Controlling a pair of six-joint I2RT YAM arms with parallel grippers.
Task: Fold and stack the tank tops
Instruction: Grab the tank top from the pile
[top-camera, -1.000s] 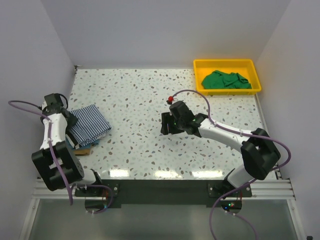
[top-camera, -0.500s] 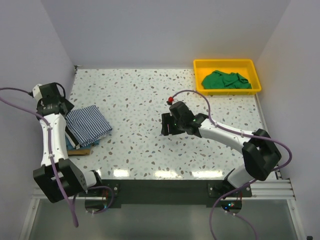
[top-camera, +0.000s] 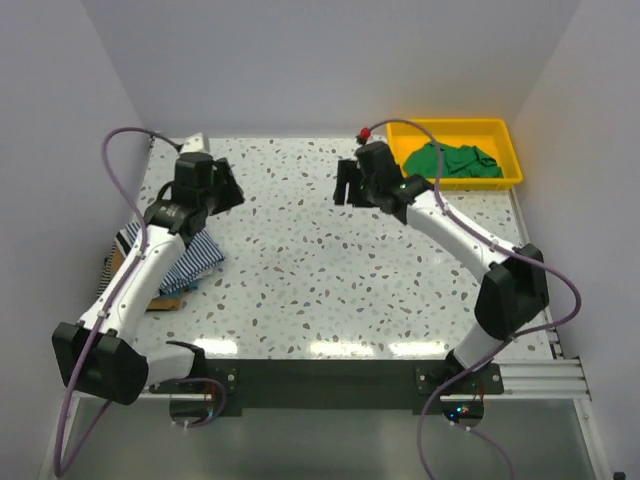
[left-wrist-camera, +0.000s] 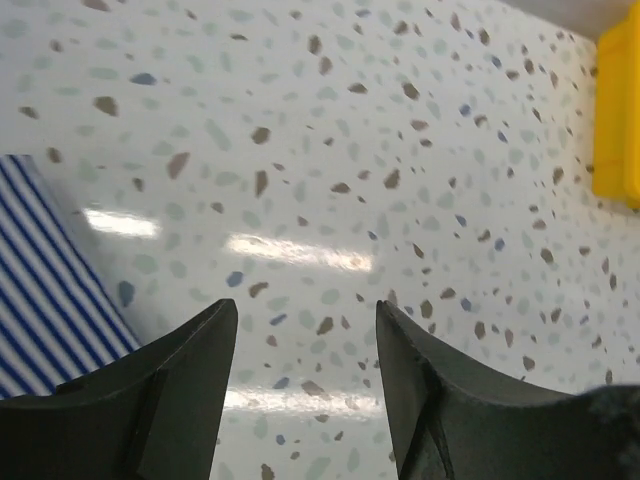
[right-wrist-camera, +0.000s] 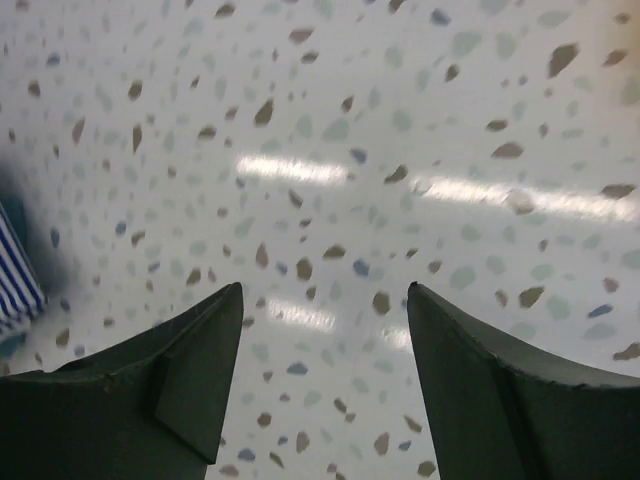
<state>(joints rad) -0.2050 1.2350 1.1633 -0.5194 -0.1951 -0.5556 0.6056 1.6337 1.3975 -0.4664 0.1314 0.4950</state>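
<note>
Both my grippers hang empty, jaws apart. The left gripper (left-wrist-camera: 305, 325) is over bare table (top-camera: 300, 270) beside the folded striped tank top (top-camera: 197, 262), and the right gripper (right-wrist-camera: 325, 300) is just short of the yellow tray (top-camera: 450, 125). The green tank top (top-camera: 455, 160) sits crumpled in that tray. I reckon the right one should pinch one edge only, lift clear of the wall, then lay it mid-table for folding.

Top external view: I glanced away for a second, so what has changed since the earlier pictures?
The left gripper left the striped tank top and swung toward the far side. The right gripper moved from the middle toward the yellow tray. Both jaws stand open, holding nothing. That top and the green tank top in the tray stayed put.
</note>
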